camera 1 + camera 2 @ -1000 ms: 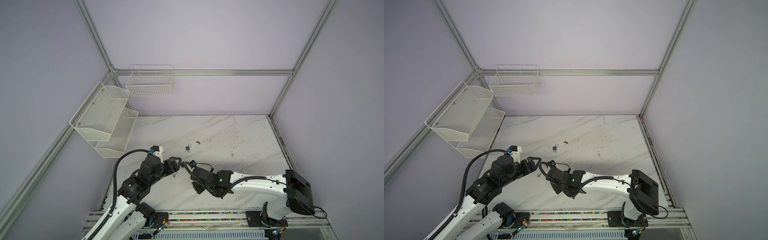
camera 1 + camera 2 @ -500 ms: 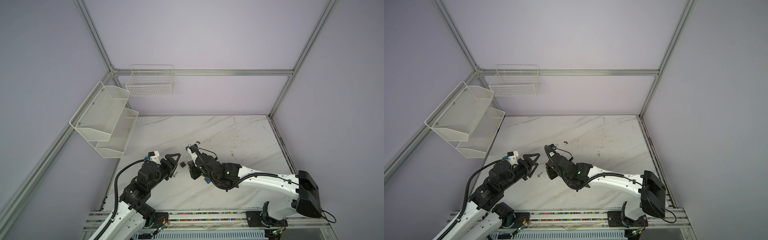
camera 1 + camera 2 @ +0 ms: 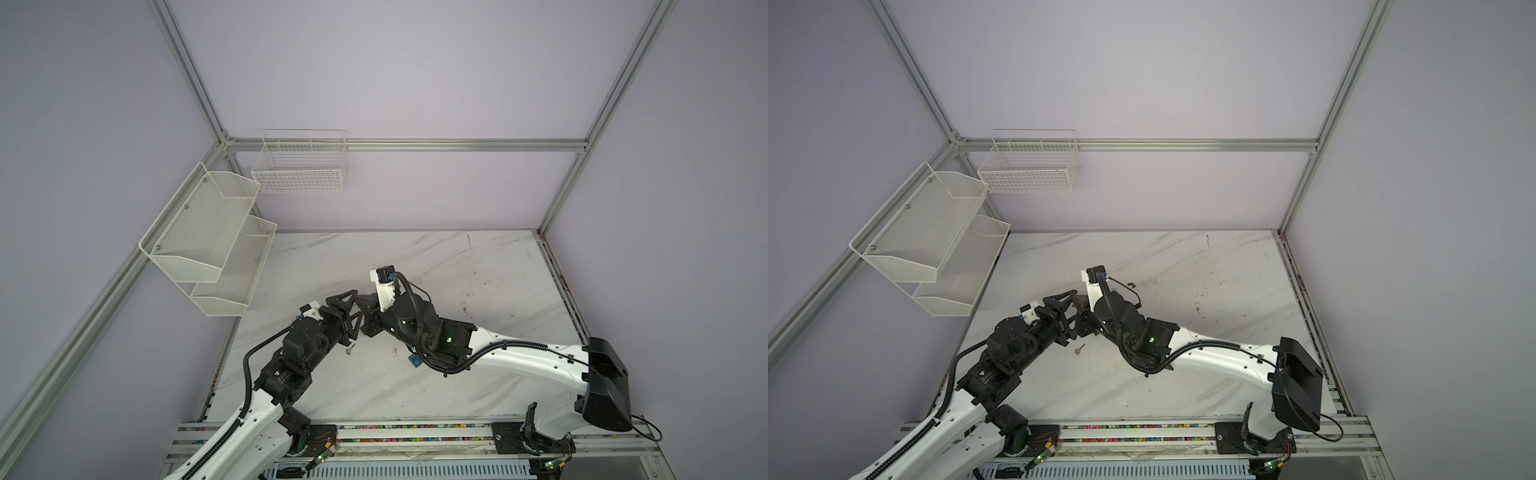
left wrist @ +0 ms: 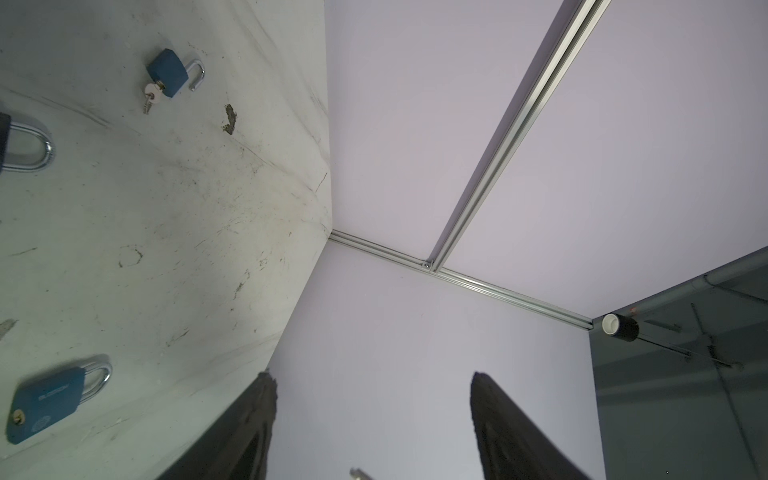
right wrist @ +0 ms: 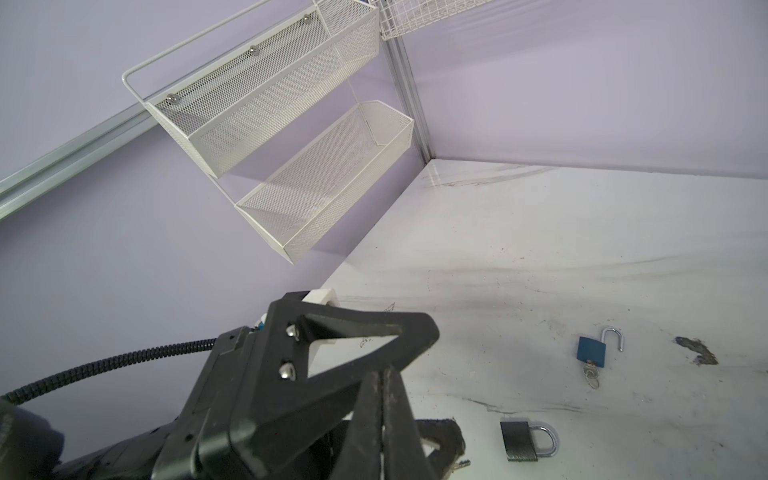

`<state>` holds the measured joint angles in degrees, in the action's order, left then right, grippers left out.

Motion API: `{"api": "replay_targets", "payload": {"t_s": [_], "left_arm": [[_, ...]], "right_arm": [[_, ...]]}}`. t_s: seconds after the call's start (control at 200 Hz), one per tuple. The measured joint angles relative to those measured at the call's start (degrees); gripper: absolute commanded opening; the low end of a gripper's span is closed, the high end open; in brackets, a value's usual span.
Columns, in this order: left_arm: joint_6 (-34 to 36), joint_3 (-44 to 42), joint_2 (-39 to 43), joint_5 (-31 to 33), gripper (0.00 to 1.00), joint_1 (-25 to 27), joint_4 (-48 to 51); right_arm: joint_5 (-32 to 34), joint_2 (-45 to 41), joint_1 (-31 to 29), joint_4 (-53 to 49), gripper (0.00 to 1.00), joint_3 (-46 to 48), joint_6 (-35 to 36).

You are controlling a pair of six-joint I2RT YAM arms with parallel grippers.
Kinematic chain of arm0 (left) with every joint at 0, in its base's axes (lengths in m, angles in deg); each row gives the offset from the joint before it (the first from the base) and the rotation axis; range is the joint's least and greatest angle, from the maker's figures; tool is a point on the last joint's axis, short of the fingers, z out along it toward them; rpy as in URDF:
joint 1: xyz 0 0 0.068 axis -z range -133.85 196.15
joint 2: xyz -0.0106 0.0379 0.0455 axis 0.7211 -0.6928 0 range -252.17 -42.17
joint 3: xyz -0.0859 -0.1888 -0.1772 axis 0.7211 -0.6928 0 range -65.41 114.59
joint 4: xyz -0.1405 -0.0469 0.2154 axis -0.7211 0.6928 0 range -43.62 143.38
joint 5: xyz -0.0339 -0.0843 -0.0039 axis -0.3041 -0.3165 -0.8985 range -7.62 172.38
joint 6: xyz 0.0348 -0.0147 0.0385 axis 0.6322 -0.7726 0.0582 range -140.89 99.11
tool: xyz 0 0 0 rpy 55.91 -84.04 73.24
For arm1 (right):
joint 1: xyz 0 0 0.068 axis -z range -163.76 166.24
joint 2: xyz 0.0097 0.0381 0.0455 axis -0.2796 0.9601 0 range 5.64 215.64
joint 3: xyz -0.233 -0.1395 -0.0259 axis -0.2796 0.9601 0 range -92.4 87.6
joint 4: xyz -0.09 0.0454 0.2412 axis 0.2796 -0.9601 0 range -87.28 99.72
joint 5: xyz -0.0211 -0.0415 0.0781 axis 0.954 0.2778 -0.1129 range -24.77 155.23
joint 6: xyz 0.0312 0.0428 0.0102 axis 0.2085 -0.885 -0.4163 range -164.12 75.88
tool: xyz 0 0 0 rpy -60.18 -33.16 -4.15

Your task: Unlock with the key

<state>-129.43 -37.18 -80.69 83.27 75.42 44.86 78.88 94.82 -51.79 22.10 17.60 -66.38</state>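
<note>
Left wrist view shows a keyless blue padlock the right wrist view misses; left gripper gapes, right gripper clenched.

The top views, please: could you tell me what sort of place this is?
Probably a robot test cell, not a home: plain walls in an aluminium frame, the right arm mounted on a front rail, and a blue padlock lying on the scuffed marble-look tabletop.
</note>
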Motion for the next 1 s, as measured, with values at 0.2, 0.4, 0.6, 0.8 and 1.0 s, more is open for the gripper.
{"api": "replay_targets", "payload": {"t_s": [0.2,0.4,0.6,0.8,1.0], "left_arm": [[-4.09,-0.13,1.29,2.12,0.69,-0.02,-2.34],[-6.12,-1.18,4.15,4.81,0.58,-0.02,-2.97],[-7.08,-1.22,4.17,5.49,0.46,-0.02,-3.13],[-7.63,-1.25,4.13,5.62,0.31,-0.02,-3.13],[-7.87,-1.25,4.13,5.79,0.20,-0.02,-3.13]], "right_arm": [[-0.50,0.57,0.00,2.86,0.00,0.59,-0.55],[-1.57,0.57,0.00,5.88,0.00,1.66,-0.74],[-2.56,0.50,0.00,6.29,0.00,1.68,-0.35],[-2.73,-0.22,0.00,6.51,0.00,2.75,0.09],[-2.71,-1.22,0.00,6.67,0.00,3.17,0.50]]}}
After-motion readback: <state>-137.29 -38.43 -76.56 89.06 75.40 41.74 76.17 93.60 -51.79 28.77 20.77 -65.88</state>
